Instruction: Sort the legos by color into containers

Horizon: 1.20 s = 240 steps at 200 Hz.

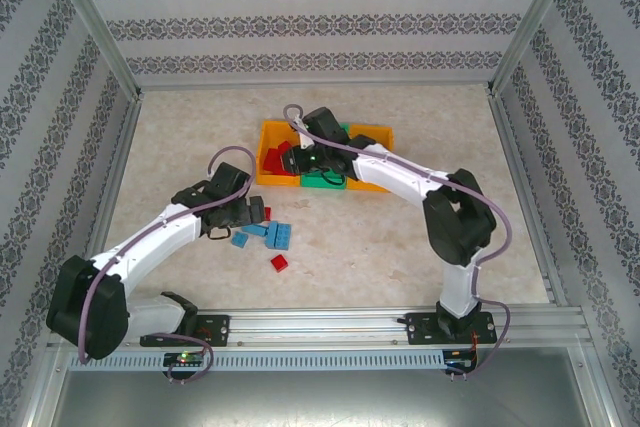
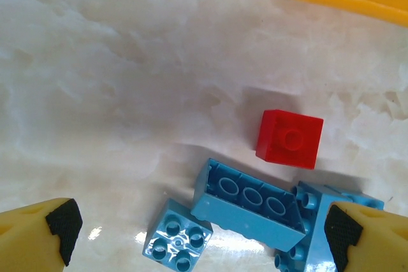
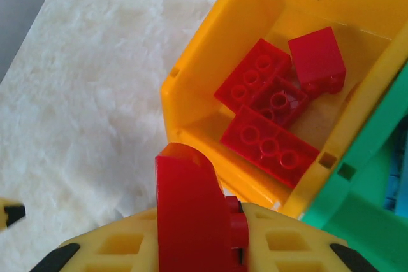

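Note:
My right gripper [image 3: 197,250] is shut on a red lego [image 3: 191,214] and holds it just over the near rim of the left orange container [image 3: 185,74], where several red legos [image 3: 271,144] lie. The green container [image 3: 357,202] adjoins it on the right. In the top view the right gripper [image 1: 300,159] hangs over that orange container [image 1: 268,152]. My left gripper [image 2: 204,234] is open, low over the table. Between its fingertips [image 2: 64,227] lie an upturned long blue lego [image 2: 248,205] and a small blue one [image 2: 178,240]. A red lego [image 2: 290,138] lies just beyond them.
The containers stand in a row at mid-table: green container [image 1: 335,184] in the middle, second orange container [image 1: 375,137] to the right. Blue legos [image 1: 278,237] and two red legos [image 1: 279,263] lie loose by the left gripper [image 1: 255,212]. Patterned walls enclose the table.

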Tool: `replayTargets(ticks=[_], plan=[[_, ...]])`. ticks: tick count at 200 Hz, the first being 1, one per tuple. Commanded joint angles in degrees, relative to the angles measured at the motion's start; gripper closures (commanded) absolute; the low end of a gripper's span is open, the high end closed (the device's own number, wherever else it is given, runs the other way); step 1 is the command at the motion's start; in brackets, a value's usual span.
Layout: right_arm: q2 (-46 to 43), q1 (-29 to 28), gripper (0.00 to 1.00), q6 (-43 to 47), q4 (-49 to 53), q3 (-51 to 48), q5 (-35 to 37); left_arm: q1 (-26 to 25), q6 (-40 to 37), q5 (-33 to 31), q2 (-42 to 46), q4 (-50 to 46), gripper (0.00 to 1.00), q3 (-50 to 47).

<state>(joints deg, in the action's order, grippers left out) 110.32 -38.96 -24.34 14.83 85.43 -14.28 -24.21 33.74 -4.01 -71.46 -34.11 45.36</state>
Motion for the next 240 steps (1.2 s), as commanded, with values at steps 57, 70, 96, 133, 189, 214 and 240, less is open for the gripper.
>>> replayTargets(ticks=[57,70,96,133,189,214,240], plan=[[11.64,3.34,0.67,-14.26,1.54,12.59,0.46,-0.21,-4.79,4.62,-4.63,1.06,0.0,3.98],[13.16,3.78,0.66,-15.16,2.24,14.53,0.49,-0.52,-4.95,5.03,-5.76,1.31,0.0,4.52],[15.35,4.61,0.48,-16.81,3.45,17.34,0.01,-1.02,-4.93,5.8,-8.62,1.59,0.0,5.96],[15.11,5.03,0.3,-17.23,3.86,18.23,-0.21,-1.93,-5.34,8.03,-13.38,1.59,0.05,9.0],[5.84,5.27,0.27,-15.47,1.74,10.48,0.0,-2.96,-5.55,8.64,-20.01,1.14,0.13,12.48],[0.04,5.86,0.26,-14.43,1.31,4.77,1.3,-2.97,-5.26,7.85,-21.81,0.97,0.22,13.08],[-5.91,6.68,0.26,-13.09,1.04,-0.61,2.92,-2.95,-4.82,7.08,-23.48,0.82,0.29,13.85]])
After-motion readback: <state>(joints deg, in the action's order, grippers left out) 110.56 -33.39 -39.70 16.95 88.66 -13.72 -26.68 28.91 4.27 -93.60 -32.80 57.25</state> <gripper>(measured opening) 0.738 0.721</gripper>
